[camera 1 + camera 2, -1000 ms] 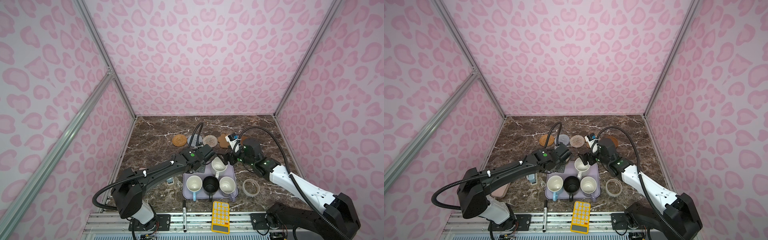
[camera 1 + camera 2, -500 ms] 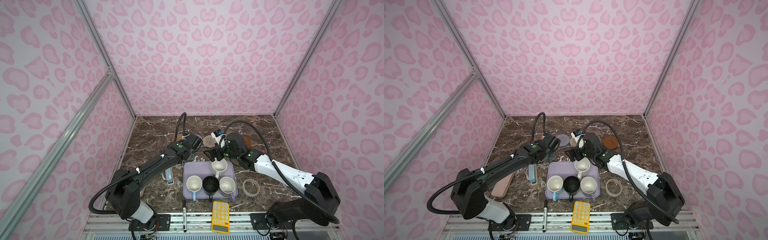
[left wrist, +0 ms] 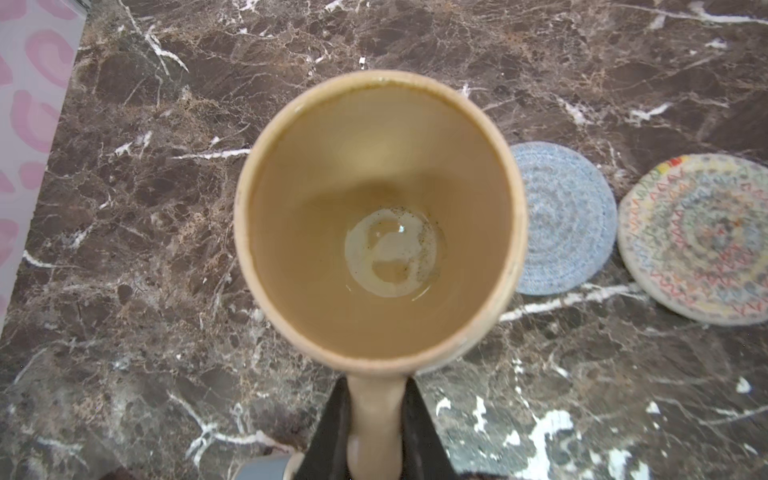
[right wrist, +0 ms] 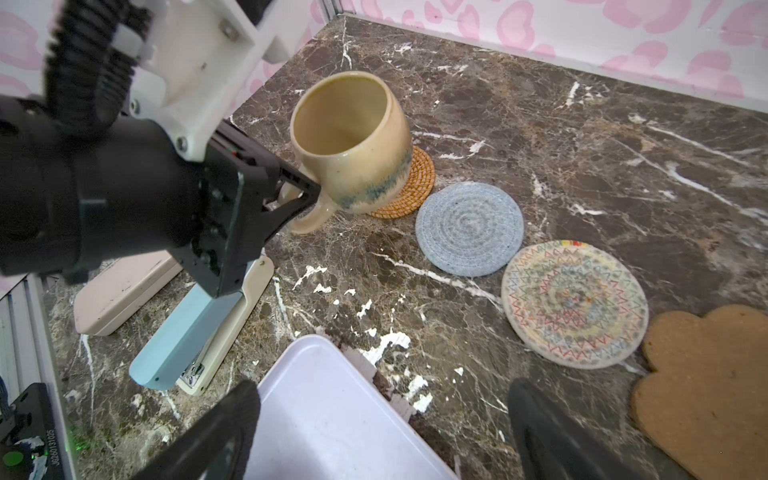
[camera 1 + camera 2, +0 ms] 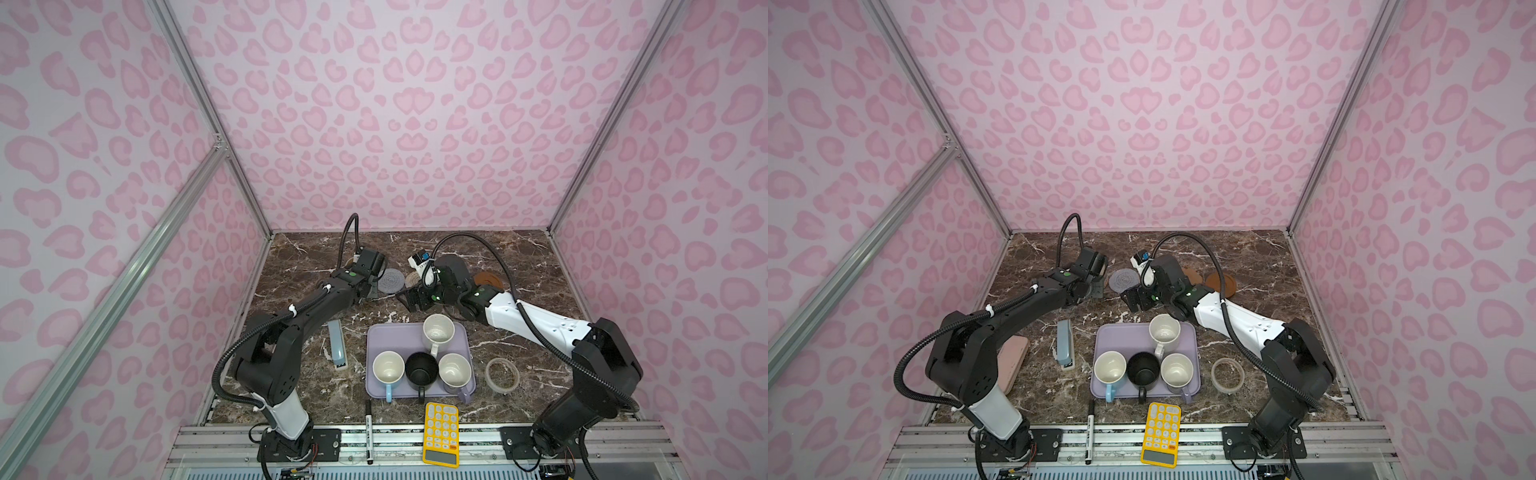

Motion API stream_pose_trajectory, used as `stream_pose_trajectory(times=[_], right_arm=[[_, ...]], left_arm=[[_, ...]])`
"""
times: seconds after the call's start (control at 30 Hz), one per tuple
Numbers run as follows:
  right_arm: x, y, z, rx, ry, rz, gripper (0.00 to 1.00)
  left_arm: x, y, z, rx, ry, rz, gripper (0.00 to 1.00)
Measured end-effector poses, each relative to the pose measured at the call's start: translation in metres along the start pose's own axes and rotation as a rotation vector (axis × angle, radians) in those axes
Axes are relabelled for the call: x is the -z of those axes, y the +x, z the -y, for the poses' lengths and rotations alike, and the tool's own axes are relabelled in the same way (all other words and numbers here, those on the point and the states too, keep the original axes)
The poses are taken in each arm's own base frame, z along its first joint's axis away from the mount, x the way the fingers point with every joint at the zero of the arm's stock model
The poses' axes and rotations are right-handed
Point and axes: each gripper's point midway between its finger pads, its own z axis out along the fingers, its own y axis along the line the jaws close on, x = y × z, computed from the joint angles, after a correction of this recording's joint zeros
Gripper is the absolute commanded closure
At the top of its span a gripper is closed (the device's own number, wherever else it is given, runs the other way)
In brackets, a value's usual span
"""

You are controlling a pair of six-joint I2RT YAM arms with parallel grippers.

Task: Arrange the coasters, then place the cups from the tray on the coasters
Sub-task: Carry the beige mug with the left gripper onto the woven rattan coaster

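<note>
**A:** My right gripper (image 4: 382, 388) has its jaws spread wide; between them I see only a corner of the tray (image 4: 332, 415) and bare marble table (image 4: 582, 145).

**B:** And ahead of them?

**A:** The left gripper (image 4: 305, 193) pinches the handle of the beige-yellow mug (image 4: 353, 141), tilted over the orange-tan coaster (image 4: 419, 183); contact I can't judge. Closer to my jaws come the grey-blue coaster (image 4: 469, 228), the cream coaster (image 4: 575, 305), then the brown flower-shaped coaster (image 4: 706, 374) just beyond one finger (image 4: 552, 432).

**B:** Out past the other finger (image 4: 216, 432) I make out a blue stapler (image 4: 195, 332) and a pink case (image 4: 120, 299).

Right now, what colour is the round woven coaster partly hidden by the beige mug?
Orange-tan coaster, clearest in the right wrist view.
</note>
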Motion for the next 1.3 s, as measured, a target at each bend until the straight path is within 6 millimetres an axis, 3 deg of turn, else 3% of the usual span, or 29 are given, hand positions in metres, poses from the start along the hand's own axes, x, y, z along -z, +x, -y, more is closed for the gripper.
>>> stream_pose_trajectory(times=[0.23, 0.5, 1.3], right_arm=[[0.001, 0.004, 0.015, -0.024, 0.02, -0.015, 0.05], [0.003, 0.013, 0.022, -0.037, 0.029, -0.031, 0.05], [0.004, 0.022, 0.025, -0.04, 0.039, -0.048, 0.05]], left_arm=[[-0.019, -0.013, -0.003, -0.029, 0.037, -0.012, 0.99], [-0.036, -0.006, -0.01, -0.038, 0.047, -0.057, 0.99], [-0.046, -0.004, -0.011, -0.027, 0.056, -0.054, 0.97]])
